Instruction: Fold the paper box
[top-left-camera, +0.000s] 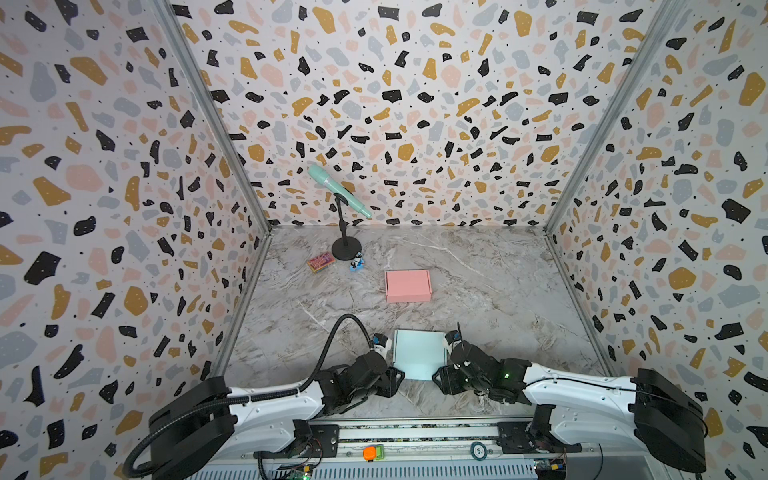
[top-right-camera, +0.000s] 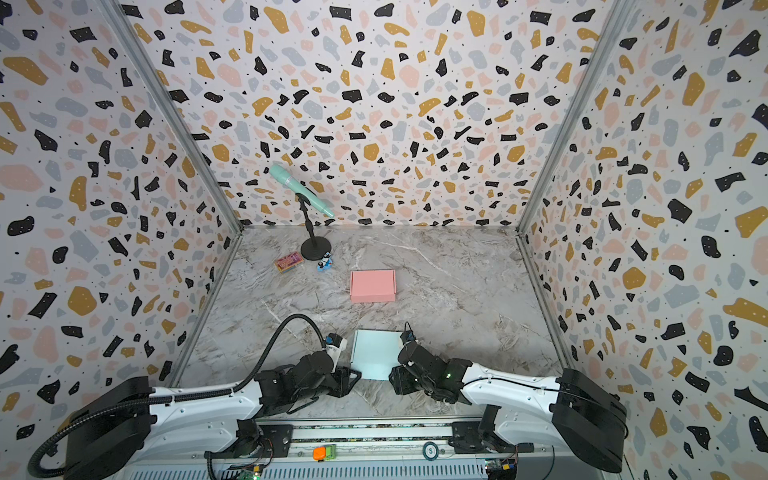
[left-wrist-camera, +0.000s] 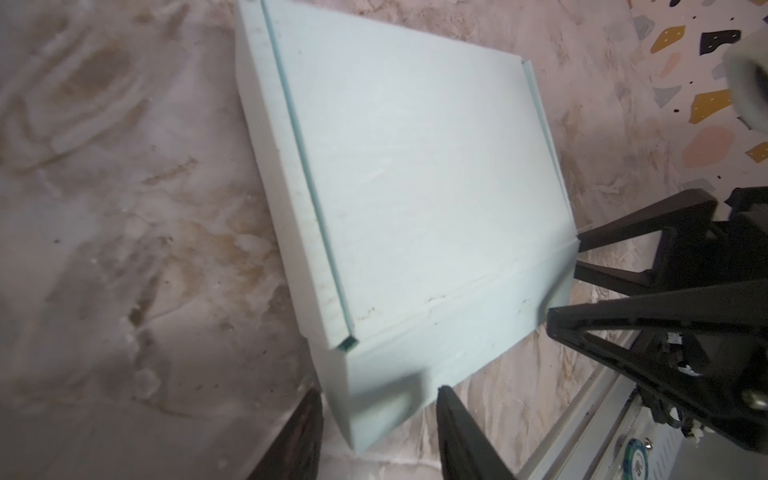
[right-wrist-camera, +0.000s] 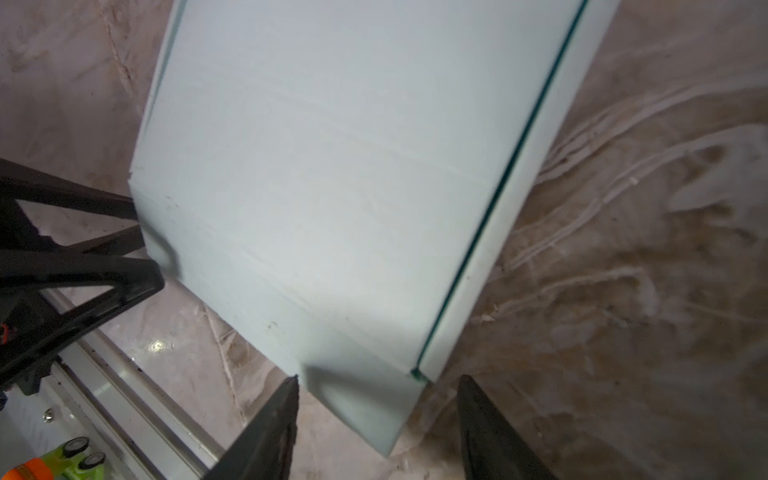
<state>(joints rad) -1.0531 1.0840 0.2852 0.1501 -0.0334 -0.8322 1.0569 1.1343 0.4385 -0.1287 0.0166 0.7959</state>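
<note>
Two grippers are flanking the blue box, which is lying flat at lower centre of the table in both top views. The left gripper is straddling one near corner, jaws apart. The right gripper is straddling the other, with a gap showing beside one finger. The right wrist view is cutting off the box's far end, and the arms are hiding its near corners from above. A pink box is sitting mid-frame, well apart.
</note>
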